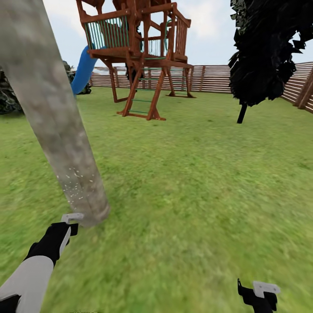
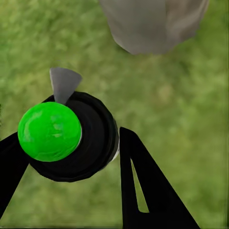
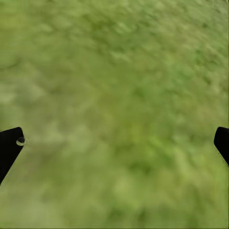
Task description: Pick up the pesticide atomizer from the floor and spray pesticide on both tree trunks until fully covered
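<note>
A thick mottled grey-beige tree trunk (image 1: 56,121) leans up from the grass at the left. Fine white specks dot its lower part (image 1: 74,182). My left gripper (image 1: 71,221) sits right beside the trunk's base. In the left wrist view the left gripper (image 2: 71,138) is shut on the pesticide atomizer (image 2: 95,138), a round black bottle with a bright green top and a grey nozzle (image 2: 63,83) pointing toward the trunk base (image 2: 148,24). My right gripper (image 1: 258,290) hangs low at the right, open over bare grass (image 3: 114,143).
A wooden play tower (image 1: 139,56) with a blue slide (image 1: 83,69) stands ahead. A brown slat fence (image 1: 208,78) edges the lawn. A dark-leaved tree (image 1: 265,52) stands at the right and a bush (image 1: 8,95) at the far left. Open grass lies ahead and right.
</note>
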{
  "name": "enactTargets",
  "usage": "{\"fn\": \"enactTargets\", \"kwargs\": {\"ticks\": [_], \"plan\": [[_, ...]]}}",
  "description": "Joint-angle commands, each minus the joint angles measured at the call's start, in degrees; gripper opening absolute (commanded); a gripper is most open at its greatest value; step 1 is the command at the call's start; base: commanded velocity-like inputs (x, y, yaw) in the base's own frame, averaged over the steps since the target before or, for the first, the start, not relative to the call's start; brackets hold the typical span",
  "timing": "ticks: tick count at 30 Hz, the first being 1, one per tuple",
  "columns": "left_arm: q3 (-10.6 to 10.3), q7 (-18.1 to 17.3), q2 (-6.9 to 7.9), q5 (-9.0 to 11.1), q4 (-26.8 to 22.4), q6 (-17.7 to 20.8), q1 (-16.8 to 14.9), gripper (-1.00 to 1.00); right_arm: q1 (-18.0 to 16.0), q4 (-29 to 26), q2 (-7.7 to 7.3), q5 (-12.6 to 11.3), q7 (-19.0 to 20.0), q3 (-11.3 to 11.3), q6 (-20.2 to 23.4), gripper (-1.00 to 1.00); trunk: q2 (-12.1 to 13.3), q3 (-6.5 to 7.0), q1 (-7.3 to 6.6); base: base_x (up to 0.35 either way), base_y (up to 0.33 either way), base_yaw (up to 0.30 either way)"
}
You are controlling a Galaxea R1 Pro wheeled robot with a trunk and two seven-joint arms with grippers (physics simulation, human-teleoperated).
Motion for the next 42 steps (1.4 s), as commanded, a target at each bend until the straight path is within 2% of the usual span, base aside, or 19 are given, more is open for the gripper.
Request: {"fn": "enactTargets", "kwargs": {"ticks": [1, 13, 19, 23, 27, 29, 32, 38, 42], "plan": [[0.1, 0.01, -0.04, -0.22, -0.07, 0.27, -0.05, -1.0, -0.05, 0.11, -0.02, 0.61, -0.27, -0.33, -0.23, 1.0, -0.02, -0.05, 0.0, 0.047, -0.28, 0.261], [0.16, 0.01, -0.64, -0.29, -0.34, 0.28, -0.05, -1.0, -0.05, 0.09, -0.02, 0.61, -0.27, -0.33, -0.23, 1.0, -0.02, -0.05, 0.0, 0.002, -0.286, 0.029], [0.11, 0.14, -0.2, -0.31, -0.42, 0.28, -0.05, -1.0, -0.05, 0.08, -0.02, 0.61, -0.27, -0.33, -0.23, 1.0, -0.02, -0.05, 0.0, 0.042, -0.286, 0.246], [0.11, 2.84, -0.27, -0.24, -0.32, 0.2, -0.05, -1.0, -0.05, 0.1, -0.03, 0.68, -0.27, -0.33, -0.23, 1.0, -0.02, -0.05, 0.0, 0.094, -0.286, 0.275], [0.19, 3.23, -0.6, -0.01, -0.01, 0.03, -0.05, -1.0, -0.05, 0.11, -0.02, 0.69, -0.27, -0.33, -0.23, 1.0, -0.02, -0.05, 0.0, 0.141, -0.27, 0.275], [0.22, 3.22, -0.64, 0.88, 0.01, -0.03, -0.05, -1.0, -0.05, 0.11, -0.02, 0.69, -0.27, -0.33, -0.23, 1.0, -0.02, -0.05, 0.0, 0.225, -0.228, 0.275], [0.05, 3.14, -0.66, 4.06, 0.02, -0.15, -0.05, -1.0, -0.05, 0.11, -0.02, 0.69, -0.27, -0.33, -0.23, 1.0, -0.02, -0.05, 0.0, 0.25, -0.22, 0.275], [-0.07, 3.16, -0.94, 4.52, 0.1, -0.23, -0.05, -1.0, -0.05, 0.11, -0.02, 0.65, -0.27, -0.33, -0.23, 1.0, -0.02, -0.05, 0.0, 0.273, -0.217, 0.258], [-0.21, 3.17, -1.17, 4.45, 0.11, -0.25, -0.04, -1.0, -0.05, 0.07, -0.08, 0.64, -0.27, -0.33, -0.23, 1.0, -0.02, -0.05, 0.0, 0.263, -0.227, 0.034]]}}
